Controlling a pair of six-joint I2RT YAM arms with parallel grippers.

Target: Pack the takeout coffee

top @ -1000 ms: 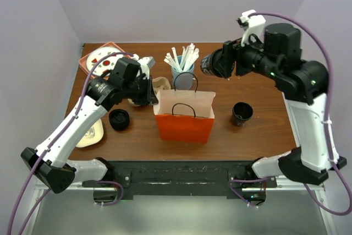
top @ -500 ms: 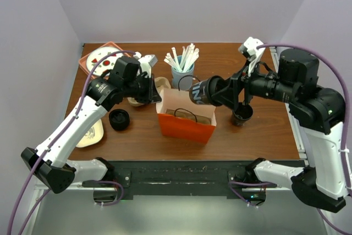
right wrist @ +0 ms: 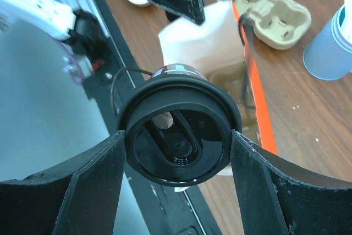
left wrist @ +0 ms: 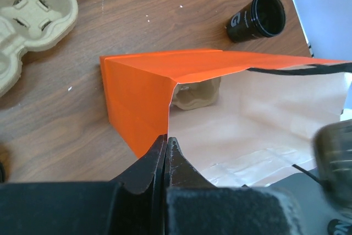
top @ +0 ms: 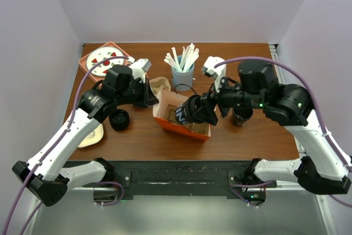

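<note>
The orange paper bag point(top: 181, 129) point(left wrist: 137, 89) lies tilted on the table with its white mouth facing the right arm. My left gripper point(top: 153, 98) point(left wrist: 166, 142) is shut on the bag's left rim. My right gripper point(top: 188, 110) point(right wrist: 179, 136) is shut on a black lidded coffee cup point(right wrist: 179, 130), held on its side at the bag's mouth. A brown cardboard carrier point(left wrist: 195, 94) point(right wrist: 228, 81) sits deep inside the bag. An open black cup point(top: 241, 116) point(left wrist: 257, 17) stands right of the bag, partly hidden by the right arm.
A second cardboard carrier point(top: 160, 85) point(left wrist: 30, 9) lies behind the bag beside a blue cup of straws point(top: 182, 72). A black cup point(top: 119, 119) and a pale plate point(top: 91, 135) sit at the left. A pink tray point(top: 88, 59) fills the back left corner.
The right arm swung down from the back right, bringing the lidded cup to the bag's mouth. The bag went from upright to tilted, held open by the left gripper.
</note>
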